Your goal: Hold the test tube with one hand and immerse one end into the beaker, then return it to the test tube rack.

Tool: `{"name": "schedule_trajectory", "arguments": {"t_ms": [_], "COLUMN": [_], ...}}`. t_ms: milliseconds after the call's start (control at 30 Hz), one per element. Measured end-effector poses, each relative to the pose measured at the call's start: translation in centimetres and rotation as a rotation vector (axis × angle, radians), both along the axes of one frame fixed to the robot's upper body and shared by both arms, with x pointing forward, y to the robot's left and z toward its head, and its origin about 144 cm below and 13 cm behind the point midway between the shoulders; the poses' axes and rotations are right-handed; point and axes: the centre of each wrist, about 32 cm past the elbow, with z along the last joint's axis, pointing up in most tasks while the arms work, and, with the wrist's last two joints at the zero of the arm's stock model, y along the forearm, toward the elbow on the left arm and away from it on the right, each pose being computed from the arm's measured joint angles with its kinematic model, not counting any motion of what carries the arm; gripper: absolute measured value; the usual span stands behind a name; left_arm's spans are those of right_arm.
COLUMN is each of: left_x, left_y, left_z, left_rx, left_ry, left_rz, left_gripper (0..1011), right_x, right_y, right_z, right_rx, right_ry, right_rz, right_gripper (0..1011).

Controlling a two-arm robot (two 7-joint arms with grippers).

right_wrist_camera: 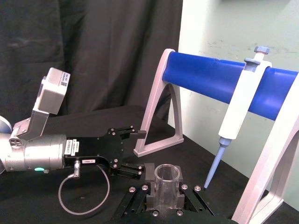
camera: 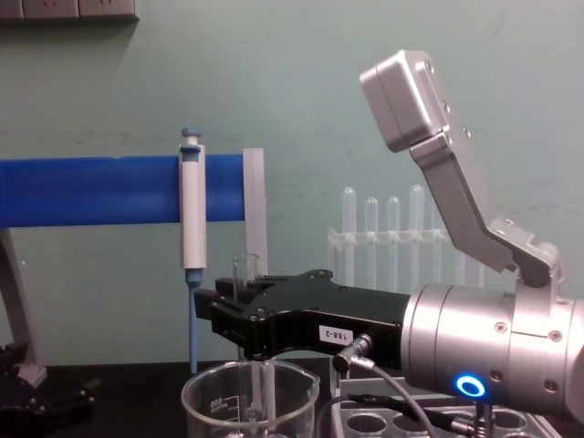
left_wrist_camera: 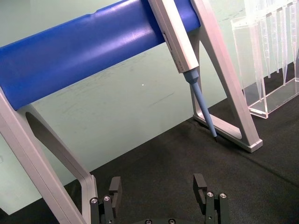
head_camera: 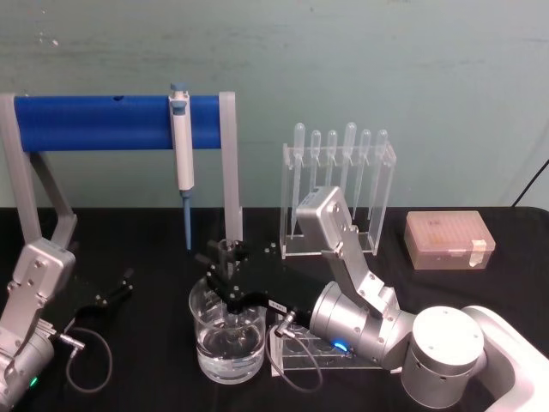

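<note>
Right gripper (head_camera: 225, 268) is clamped on the tube (camera: 243, 274), upright over the beaker (head_camera: 228, 335); tube's lower end sits inside. Left gripper (left_wrist_camera: 159, 189) hangs wide open, empty, off to the side.

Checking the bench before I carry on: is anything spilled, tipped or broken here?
Nothing stands out. The right gripper holds the test tube upright over the beaker, which stands level with clear liquid inside. The left gripper hangs open above the table.

Test tube (camera: 244, 301): clear glass, upright, open rim up, clamped in right pincer (head_camera: 225, 273), lower end down inside beaker. Beaker (head_camera: 228, 339): wide clear glass, spout, white graduations, upright on black counter (head_camera: 154, 386), holds clear liquid. Tube's lower end against liquid surface: cannot tell.
</note>
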Motion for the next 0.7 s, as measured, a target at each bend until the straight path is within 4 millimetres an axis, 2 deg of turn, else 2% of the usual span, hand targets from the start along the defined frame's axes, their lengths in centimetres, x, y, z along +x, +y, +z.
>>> {"name": "schedule_trajectory", "arguments": {"t_ms": [500,700], "left_x": [0.00,0.00], "left_y": [0.00,0.00], "left_z": [0.00,0.00], "left_rx": [0.000,0.000], "left_ry": [0.000,0.000], "left_rz": [0.000,0.000], "left_gripper": [1000,1000], "right_x": [-0.04,-0.27], "right_y": [-0.08,-0.19], "right_z": [0.05,0.77], "right_rx": [0.000,0.007], "right_ry": [-0.002,-0.014], "right_rz": [0.000,0.002], "right_gripper": [217,217]}}
